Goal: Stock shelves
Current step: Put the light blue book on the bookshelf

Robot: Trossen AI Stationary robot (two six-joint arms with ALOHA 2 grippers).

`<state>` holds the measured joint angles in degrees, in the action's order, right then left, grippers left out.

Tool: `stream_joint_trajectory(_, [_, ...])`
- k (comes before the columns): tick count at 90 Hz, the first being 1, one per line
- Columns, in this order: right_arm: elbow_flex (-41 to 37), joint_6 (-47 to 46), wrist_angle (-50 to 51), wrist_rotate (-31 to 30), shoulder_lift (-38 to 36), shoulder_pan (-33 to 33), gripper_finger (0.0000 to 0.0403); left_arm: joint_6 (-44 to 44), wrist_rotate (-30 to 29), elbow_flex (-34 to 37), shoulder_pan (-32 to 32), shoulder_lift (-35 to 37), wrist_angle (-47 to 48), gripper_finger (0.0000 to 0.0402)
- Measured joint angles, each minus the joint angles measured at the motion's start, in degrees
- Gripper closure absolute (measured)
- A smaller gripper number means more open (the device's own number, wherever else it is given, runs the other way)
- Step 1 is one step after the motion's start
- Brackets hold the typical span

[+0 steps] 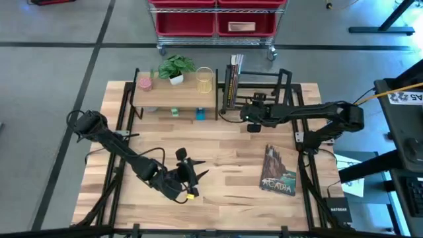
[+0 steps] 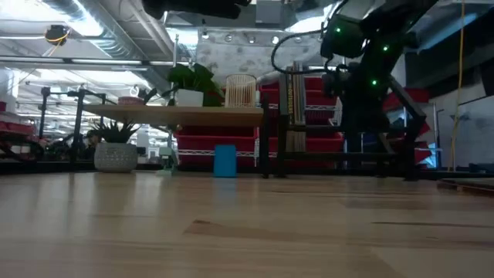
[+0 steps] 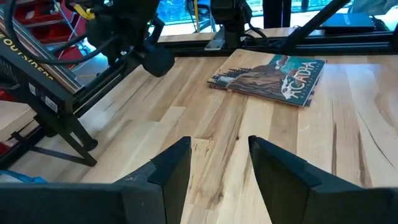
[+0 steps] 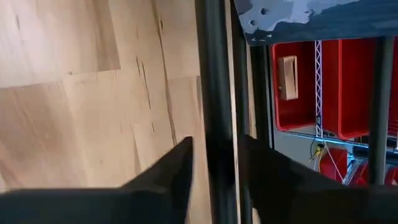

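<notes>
Two shelf units are standing side by side at the far edge of the table. The wood shelf is sitting on the left, carrying three things on its top: one pink cup, one plant in a white pot, and one pale slatted holder. Beneath its top, one blue block is standing on the table, and one second plant in a speckled pot is showing at that side in the low view. The black rack is standing just right of the shelf, holding a few upright books at its left end; their count is too hard to make out. One more book is lying flat on the table near the right front, well apart from both units. The right gripper is reaching in at the rack's front edge, and in its wrist view the two fingers are sitting apart with a black bar of the rack running between them; whether they are touching it cannot be told. The left gripper is hanging low over the table near the front left, with its fingers spread and nothing between them. Behind the table, one cart with red bins is standing.
</notes>
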<state>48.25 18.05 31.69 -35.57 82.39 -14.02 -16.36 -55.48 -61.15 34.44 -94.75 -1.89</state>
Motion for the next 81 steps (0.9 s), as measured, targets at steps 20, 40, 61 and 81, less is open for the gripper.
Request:
stream_joint_trajectory(20, [0.1, 1.0, 0.7, 0.4, -0.1, -1.0, 0.0379, 0.0, 0.0, 0.0, 0.0, 0.0, 0.0, 0.0249])
stream_joint_trajectory(40, [0.1, 1.8, 1.9, -0.1, -0.1, -2.9, 0.0361, -0.1, 0.0, 0.0, 0.0, 0.0, 0.0, 0.0249])
stream_joint_trajectory(61, [0.1, 3.6, 2.8, -0.3, -0.2, -3.9, 0.0374, -0.2, 0.0, 0.0, 0.0, 0.0, 0.0, 0.0249])
stream_joint_trajectory(81, [0.0, 2.6, 2.7, -0.5, 0.0, -4.4, 0.0343, -0.2, 0.5, 0.0, 0.0, 0.0, 0.1, 0.0249])
